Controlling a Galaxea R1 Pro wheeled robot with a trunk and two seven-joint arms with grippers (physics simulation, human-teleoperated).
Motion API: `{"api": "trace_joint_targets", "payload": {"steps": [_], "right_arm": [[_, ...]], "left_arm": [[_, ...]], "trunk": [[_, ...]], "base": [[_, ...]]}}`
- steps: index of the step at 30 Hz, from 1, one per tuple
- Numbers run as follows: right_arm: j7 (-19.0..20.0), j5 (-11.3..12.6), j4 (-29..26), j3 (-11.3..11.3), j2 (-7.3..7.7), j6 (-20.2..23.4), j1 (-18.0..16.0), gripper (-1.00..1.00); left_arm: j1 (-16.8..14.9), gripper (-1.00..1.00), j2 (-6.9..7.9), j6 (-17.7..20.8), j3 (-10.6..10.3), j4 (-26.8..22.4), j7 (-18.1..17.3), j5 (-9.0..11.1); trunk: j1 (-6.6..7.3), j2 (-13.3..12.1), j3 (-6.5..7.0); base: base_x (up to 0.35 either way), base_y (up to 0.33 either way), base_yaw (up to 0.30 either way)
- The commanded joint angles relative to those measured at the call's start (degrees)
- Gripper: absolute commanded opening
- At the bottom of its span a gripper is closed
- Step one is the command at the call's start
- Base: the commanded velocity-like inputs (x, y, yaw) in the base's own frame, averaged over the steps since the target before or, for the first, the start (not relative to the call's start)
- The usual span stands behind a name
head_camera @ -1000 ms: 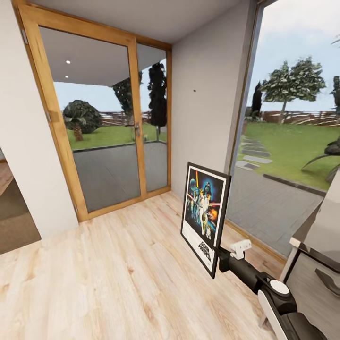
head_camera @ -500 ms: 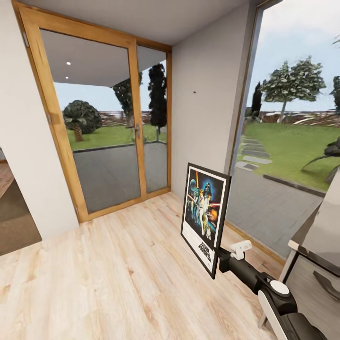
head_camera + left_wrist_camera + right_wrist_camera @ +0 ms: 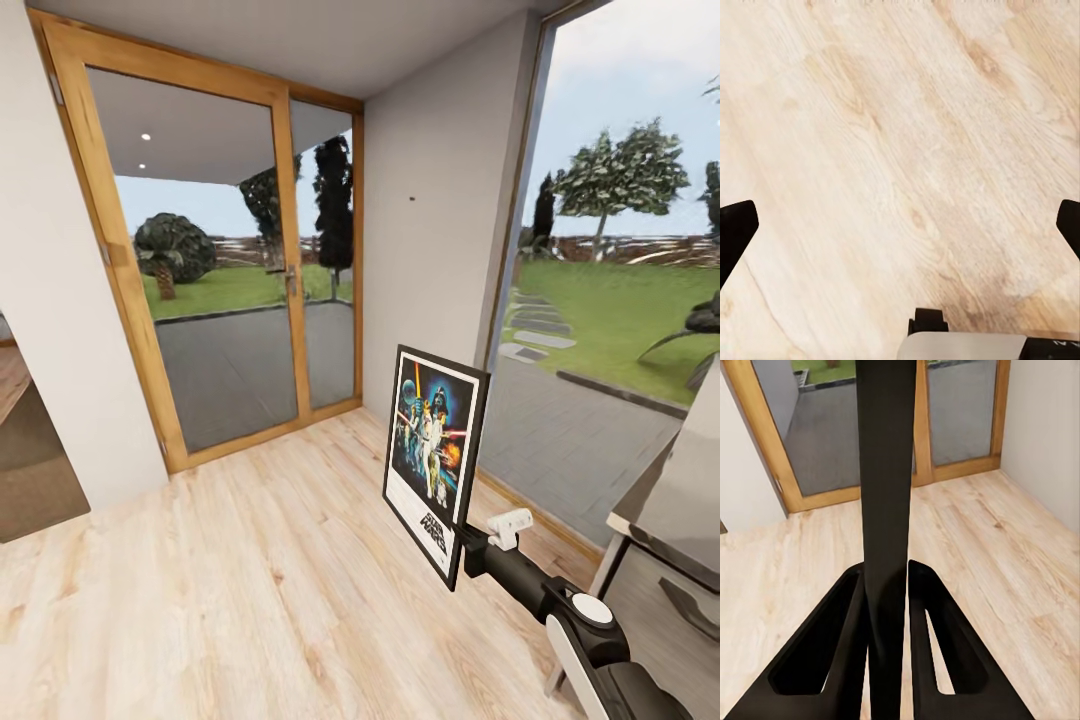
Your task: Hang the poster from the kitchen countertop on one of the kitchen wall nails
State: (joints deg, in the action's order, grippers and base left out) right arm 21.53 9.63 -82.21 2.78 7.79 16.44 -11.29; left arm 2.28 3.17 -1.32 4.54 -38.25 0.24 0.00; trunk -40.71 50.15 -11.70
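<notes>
While the single poster (image 3: pixel 434 459) hangs upright above the wooden floor (image 3: pixel 250 580), pinched at its lower edge by the right gripper (image 3: pixel 462 548) on an outstretched arm, the left gripper (image 3: pixel 900 225) gapes wide, empty, with one wall nail (image 3: pixel 410 198) beyond.

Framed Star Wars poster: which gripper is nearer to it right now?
Right. The right gripper has its jaws shut on the black-framed Star Wars poster, gripping its edge. The left gripper hangs open over the light wooden floor, apart from the poster.
</notes>
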Motion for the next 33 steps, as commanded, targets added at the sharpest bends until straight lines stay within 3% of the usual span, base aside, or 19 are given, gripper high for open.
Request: {"api": "trace_joint_targets", "payload": {"steps": [1, 33], "right_arm": [[0.1, 0.7, -0.1, 0.0, 0.03, 0.4, 0.0, -1.0], [0.0, 0.7, -0.1, 0.0, 0.03, 0.3, 0.0, -1.0]], "left_arm": [[0.0, 1.0, -0.01, -0.1, 0.0, -0.1, 0.0, 0.0], [0.0, 1.0, -0.01, 0.0, 0.0, -0.1, 0.0, 0.0]], "trunk": [[0.22, -0.4, 0.12], [7.24, -13.2, 5.86]], "base": [[0.0, 0.0, 0.0], [0.0, 0.0, 0.0]]}}
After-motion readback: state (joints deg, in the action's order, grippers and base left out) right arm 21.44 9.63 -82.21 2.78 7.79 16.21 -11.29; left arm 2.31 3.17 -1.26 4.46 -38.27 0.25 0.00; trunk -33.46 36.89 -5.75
